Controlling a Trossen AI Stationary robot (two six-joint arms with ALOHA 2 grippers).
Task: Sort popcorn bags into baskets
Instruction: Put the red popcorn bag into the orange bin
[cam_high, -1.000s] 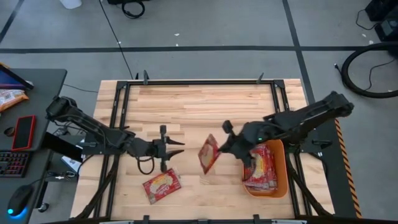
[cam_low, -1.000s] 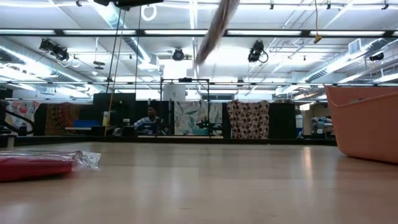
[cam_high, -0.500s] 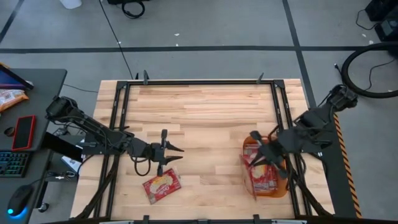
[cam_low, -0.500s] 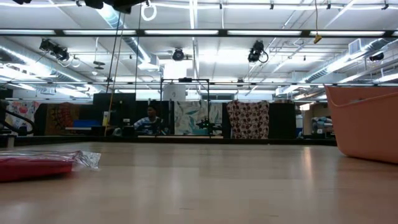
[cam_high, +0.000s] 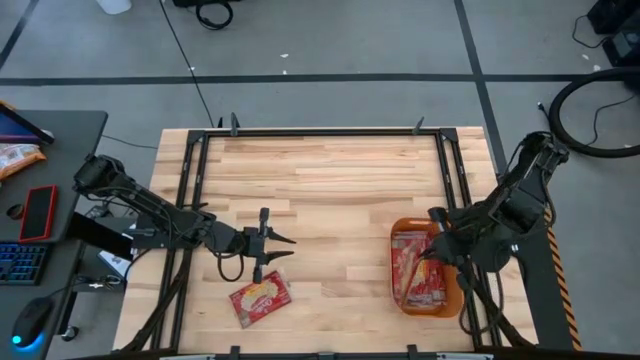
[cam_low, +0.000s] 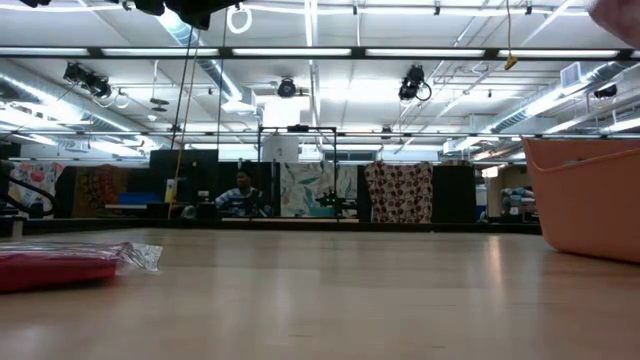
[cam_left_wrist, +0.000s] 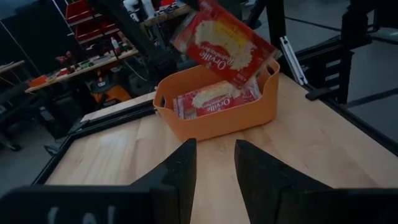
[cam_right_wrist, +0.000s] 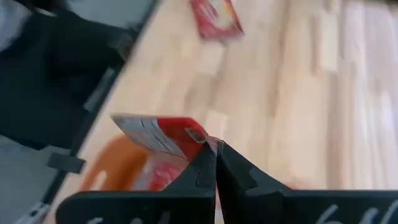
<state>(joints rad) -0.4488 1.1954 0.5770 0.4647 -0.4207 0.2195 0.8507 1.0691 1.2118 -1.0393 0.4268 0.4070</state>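
The right pincer (cam_high: 428, 252) was seen over the orange basket (cam_high: 451, 300) at the right side of the wooden surface (cam_high: 330, 180), its fingers clenched on the edge of a red popcorn bag (cam_left_wrist: 225, 42). In the left wrist view that bag was held tilted in the air just above the basket's rim, with its popcorn picture facing outward. In the right wrist view the same bag's corner (cam_right_wrist: 163, 137) was pinched between the closed dark fingers (cam_right_wrist: 199, 177), with the orange basket blurred below it.

More popcorn bags (cam_high: 418, 272) were lying flat inside the basket, one on another; how many could not be told. One of them (cam_left_wrist: 214, 99) was shown leaning along the basket's inner wall in the left wrist view.

The left pincer (cam_high: 281, 247) was held above the surface left of the middle, well apart from the basket, with its fingers (cam_left_wrist: 180, 171) parted and nothing between them. A single popcorn bag (cam_high: 260, 298) was lying flat on the surface just beside it, toward the near edge. In the low view that bag (cam_low: 60, 265) was seen at the far left and the basket's wall (cam_low: 590, 195) at the far right, well apart
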